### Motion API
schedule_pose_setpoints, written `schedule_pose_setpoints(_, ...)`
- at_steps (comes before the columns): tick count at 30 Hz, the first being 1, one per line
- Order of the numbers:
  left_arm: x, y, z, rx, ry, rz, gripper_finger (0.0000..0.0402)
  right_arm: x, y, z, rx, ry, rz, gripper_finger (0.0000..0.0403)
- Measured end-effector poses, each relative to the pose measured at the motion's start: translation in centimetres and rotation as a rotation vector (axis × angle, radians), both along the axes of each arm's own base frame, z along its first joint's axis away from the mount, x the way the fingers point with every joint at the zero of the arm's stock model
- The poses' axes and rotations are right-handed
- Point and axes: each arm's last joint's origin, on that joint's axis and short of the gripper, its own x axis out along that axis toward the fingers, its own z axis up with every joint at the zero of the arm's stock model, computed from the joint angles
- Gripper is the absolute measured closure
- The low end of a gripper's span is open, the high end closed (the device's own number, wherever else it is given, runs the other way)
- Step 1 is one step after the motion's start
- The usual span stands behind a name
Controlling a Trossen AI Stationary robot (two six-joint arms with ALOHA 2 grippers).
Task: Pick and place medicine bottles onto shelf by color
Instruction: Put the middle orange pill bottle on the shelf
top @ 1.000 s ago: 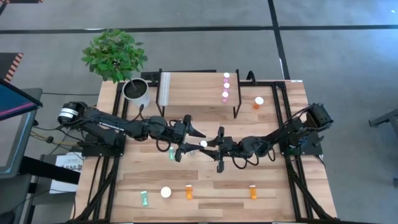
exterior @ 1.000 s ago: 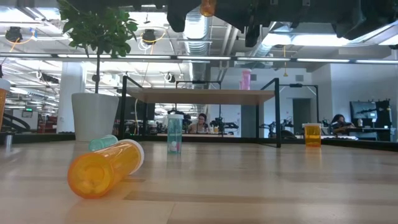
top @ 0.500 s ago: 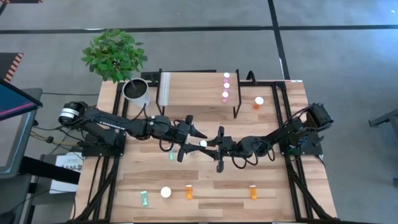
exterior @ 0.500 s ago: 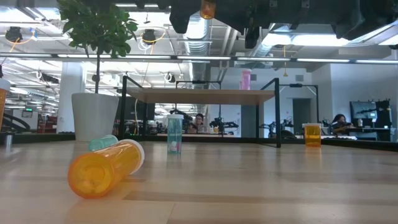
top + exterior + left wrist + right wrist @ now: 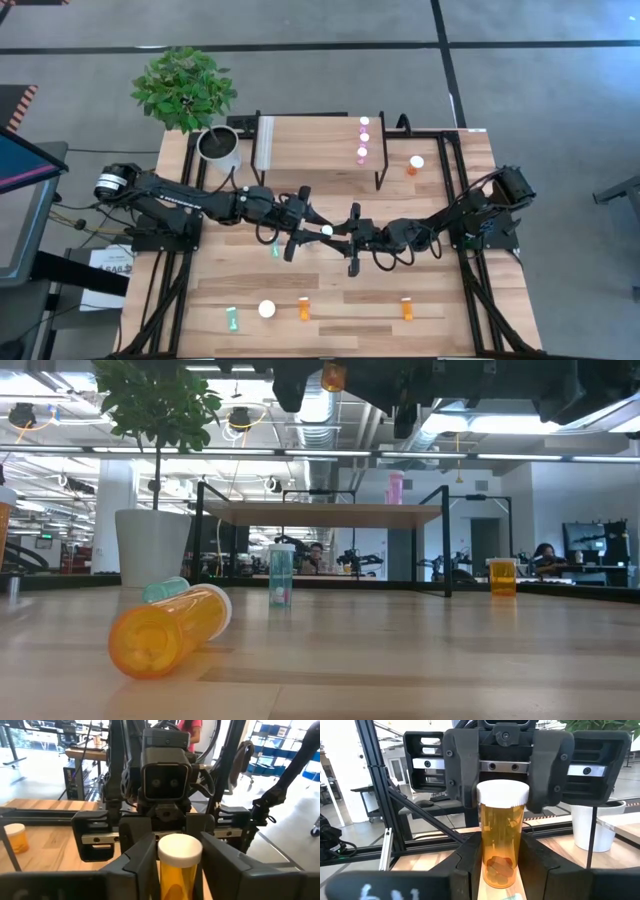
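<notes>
An orange medicine bottle (image 5: 502, 840) with a white cap (image 5: 327, 231) hangs upright above the middle of the table, between my two grippers. My left gripper (image 5: 312, 228) comes at it from the table's left and my right gripper (image 5: 345, 238) from the right; both are shut on it. It shows at the top of the low view as well (image 5: 334, 374). The shelf (image 5: 310, 150) stands at the far side, with three pink bottles (image 5: 363, 137) upright in a row at its right end. My left gripper pinches the bottle's capped upper end (image 5: 481, 795) between its two fingers (image 5: 462, 770), coming level from the table's left. The bottle stands upright in the hold, clear of the table. My right gripper pinches the lower part of the bottle's body (image 5: 490, 865) between its two fingers (image 5: 465, 865), coming level from the table's right. The bottle stands upright, cap up, lifted clear of the table.
A teal bottle (image 5: 276, 248) stands on the table below my left gripper. An orange bottle (image 5: 416, 163) stands right of the shelf. Near the front edge are a teal bottle (image 5: 231, 318), an orange one standing upright (image 5: 170, 630) and two small orange ones (image 5: 304, 309) (image 5: 407, 309). A potted plant (image 5: 220, 148) stands far left.
My left gripper's fingers have drawn together about the orange bottle's capped end. The bottle and both arms have kept their place.
</notes>
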Motion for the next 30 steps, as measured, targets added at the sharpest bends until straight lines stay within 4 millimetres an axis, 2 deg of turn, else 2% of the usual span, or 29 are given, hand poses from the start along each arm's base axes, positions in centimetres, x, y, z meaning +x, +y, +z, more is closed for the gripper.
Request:
schedule_pose_setpoints(5,0.0,0.0,0.0,-0.001,0.002,-0.009,0.0298,0.0,0.0,0.0,0.0,0.0,0.0,0.0279)
schedule_pose_setpoints(10,0.0,0.0,0.0,-0.002,0.002,-0.013,0.0303,-0.1,0.3,0.0,-0.01,0.001,0.01,0.0272)
schedule_pose_setpoints(13,0.0,0.0,0.0,-0.003,0.002,-0.014,0.0299,-0.1,0.5,0.0,-0.018,0.002,0.013,0.0248)
schedule_pose_setpoints(22,0.0,0.1,0.0,-0.003,0.002,0.009,0.03,-0.2,0.5,-0.3,-0.033,0.054,0.018,0.0141)
schedule_pose_setpoints(30,-0.7,1.5,1.2,0.002,-0.039,0.062,0.0299,-2.0,-0.1,0.7,0.006,0.265,0.019,0.0128)
